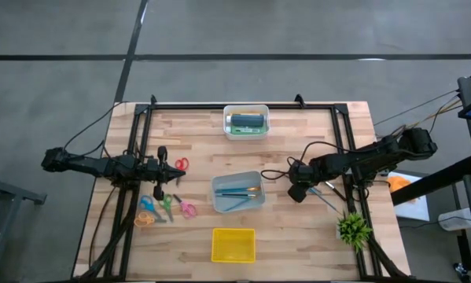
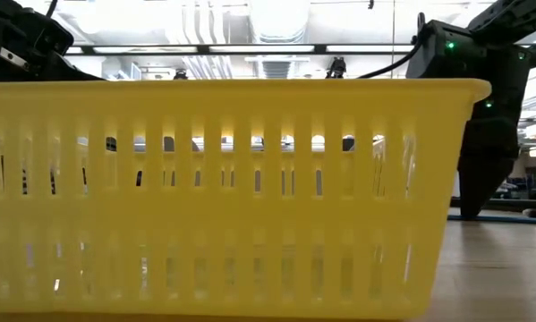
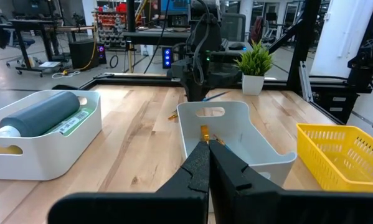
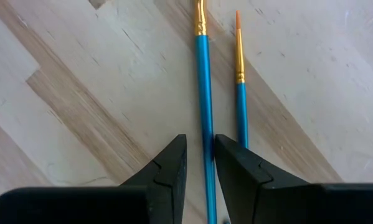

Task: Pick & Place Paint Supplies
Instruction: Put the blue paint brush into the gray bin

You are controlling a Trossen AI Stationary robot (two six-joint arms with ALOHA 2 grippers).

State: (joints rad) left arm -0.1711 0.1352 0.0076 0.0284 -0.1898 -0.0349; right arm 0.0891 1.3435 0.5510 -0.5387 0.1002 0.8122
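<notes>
Two thin blue-handled brushes (image 4: 205, 87) (image 4: 240, 93) with gold ferrules lie side by side on the wood near the table's right side, also seen in the high view as brushes (image 1: 325, 196). My right gripper (image 4: 200, 163) points down over them, open by a narrow gap, one finger on each side of the longer brush's handle. A white bin (image 1: 237, 191) at mid-table holds more brushes (image 1: 240, 191). A second white bin (image 1: 246, 122) at the far edge holds tubes (image 3: 44, 114). My left gripper (image 3: 208, 163) is shut and hovers at the table's left by the scissors.
A yellow mesh basket (image 1: 233, 244) stands at the near edge and fills the low view. A green spiky plant (image 1: 353, 229) stands near-right of the brushes. Several coloured scissors (image 1: 163, 206) lie by my left gripper. Black frame rails (image 1: 347, 149) run along the table's sides.
</notes>
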